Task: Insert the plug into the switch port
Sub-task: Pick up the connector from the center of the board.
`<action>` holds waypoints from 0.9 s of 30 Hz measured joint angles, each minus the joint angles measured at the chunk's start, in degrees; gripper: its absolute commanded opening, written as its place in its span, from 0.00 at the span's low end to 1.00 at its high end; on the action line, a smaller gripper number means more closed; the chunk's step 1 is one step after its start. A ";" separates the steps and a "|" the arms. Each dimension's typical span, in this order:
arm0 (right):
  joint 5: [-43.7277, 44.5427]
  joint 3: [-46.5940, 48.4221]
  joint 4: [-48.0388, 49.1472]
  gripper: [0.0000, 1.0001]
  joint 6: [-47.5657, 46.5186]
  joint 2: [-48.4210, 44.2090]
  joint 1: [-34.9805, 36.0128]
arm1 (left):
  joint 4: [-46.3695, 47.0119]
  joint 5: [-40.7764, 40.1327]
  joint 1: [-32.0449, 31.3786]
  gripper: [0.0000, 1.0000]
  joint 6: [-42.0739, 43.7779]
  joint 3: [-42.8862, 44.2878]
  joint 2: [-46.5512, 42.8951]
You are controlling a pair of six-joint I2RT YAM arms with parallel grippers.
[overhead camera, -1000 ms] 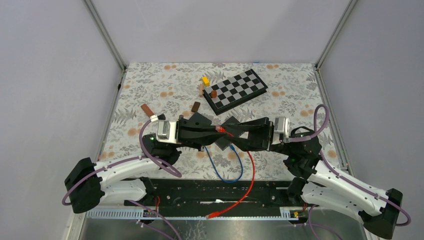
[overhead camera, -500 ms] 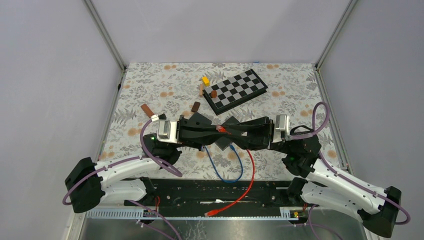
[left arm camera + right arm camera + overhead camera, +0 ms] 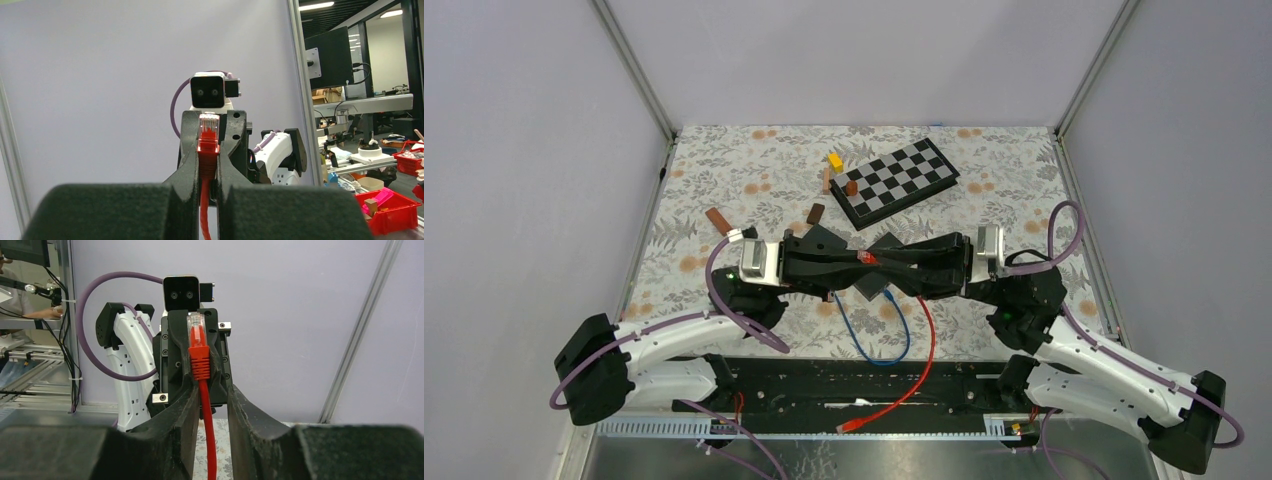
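The red plug [image 3: 862, 258] with its clear tip [image 3: 209, 123] is held above the table's middle. My left gripper [image 3: 208, 150] is shut on the plug's red boot [image 3: 200, 362]. Its red cable [image 3: 925, 345] hangs down to the near edge. My right gripper [image 3: 211, 390] faces the left one tip to tip. Its jaws straddle the cable just below the boot, and a gap shows on the cable's right side. A dark grey box [image 3: 871, 288], probably the switch, shows partly under the two grippers [image 3: 869, 263]. Its port is hidden.
A chessboard [image 3: 894, 180] lies at the back with yellow [image 3: 835, 160] and brown [image 3: 851, 187] blocks by it. More brown blocks [image 3: 717, 218] lie to the left. A blue cable [image 3: 874, 345] loops near the front. The cable's other red plug [image 3: 849, 428] hangs over the black rail [image 3: 774, 385].
My right gripper has risen a little, and its jaws have narrowed around the red cable. The left gripper has kept still with the plug.
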 measured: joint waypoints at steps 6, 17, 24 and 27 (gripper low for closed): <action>-0.70 0.17 -0.04 0.00 0.96 0.09 0.04 | 0.00 -0.66 0.02 0.00 0.28 -0.02 0.00; 5.35 1.97 -11.23 0.00 1.05 -3.72 0.02 | -5.49 -6.10 -0.04 0.73 3.19 -1.79 -3.63; 17.59 13.90 -32.57 0.00 -5.51 -6.97 0.00 | -29.88 -19.28 -0.11 0.69 4.76 3.13 -14.14; 22.25 17.77 -38.21 0.00 -8.92 -7.82 0.00 | -43.60 -27.02 -0.11 0.86 3.80 8.63 -15.67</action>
